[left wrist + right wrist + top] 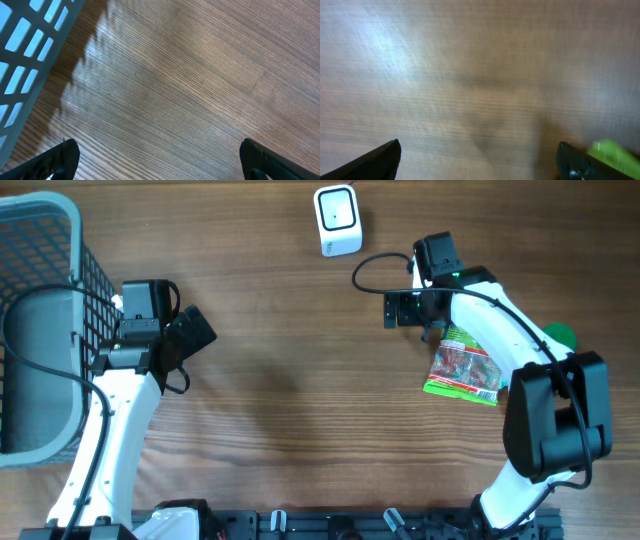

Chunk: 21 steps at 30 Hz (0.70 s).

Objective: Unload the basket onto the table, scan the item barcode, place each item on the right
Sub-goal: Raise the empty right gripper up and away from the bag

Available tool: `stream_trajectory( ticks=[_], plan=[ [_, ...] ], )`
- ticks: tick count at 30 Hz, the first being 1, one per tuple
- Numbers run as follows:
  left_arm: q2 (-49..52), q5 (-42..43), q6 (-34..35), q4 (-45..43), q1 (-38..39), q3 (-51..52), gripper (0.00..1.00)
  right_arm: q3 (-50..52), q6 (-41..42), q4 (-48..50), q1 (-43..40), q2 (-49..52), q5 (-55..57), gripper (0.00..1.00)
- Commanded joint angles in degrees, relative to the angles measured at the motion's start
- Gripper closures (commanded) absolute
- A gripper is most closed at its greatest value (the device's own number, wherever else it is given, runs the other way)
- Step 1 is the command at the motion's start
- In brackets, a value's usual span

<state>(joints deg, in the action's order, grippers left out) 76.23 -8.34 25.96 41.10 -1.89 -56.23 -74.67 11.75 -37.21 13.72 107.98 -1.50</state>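
The item, a green and red snack packet (463, 367), lies flat on the wooden table at the right, partly under my right arm. A white barcode scanner (338, 220) stands at the far edge of the table. My right gripper (398, 309) is open just up and left of the packet, holding nothing. In the right wrist view its fingers (480, 162) are spread wide over bare, blurred wood, with a green edge of the packet (615, 154) beside the right finger. My left gripper (193, 330) hangs open and empty over bare wood (160, 160) at the left.
A grey mesh basket (40, 240) fills the left edge of the table, and its wall shows in the left wrist view (25, 45). A small green object (560, 335) peeks out behind the right arm. A black cable (375, 265) loops near the scanner.
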Motion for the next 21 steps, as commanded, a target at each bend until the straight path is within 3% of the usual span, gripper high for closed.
stream_trajectory(
  ticks=[1,8,21],
  plan=[
    [-0.4,-0.7,-0.3,-0.1,-0.3,-0.3,0.00,-0.9,0.3,3.7,0.0,-1.4,-0.7,0.00],
    [-0.4,-0.7,-0.2,-0.1,-0.3,-0.3,0.00,-0.9,0.3,8.7,0.0,-1.4,-0.7,0.00],
    [-0.4,-0.7,-0.3,-0.1,-0.3,-0.3,0.00,-0.9,0.3,9.4,0.0,-1.4,-0.7,0.00]
  ],
)
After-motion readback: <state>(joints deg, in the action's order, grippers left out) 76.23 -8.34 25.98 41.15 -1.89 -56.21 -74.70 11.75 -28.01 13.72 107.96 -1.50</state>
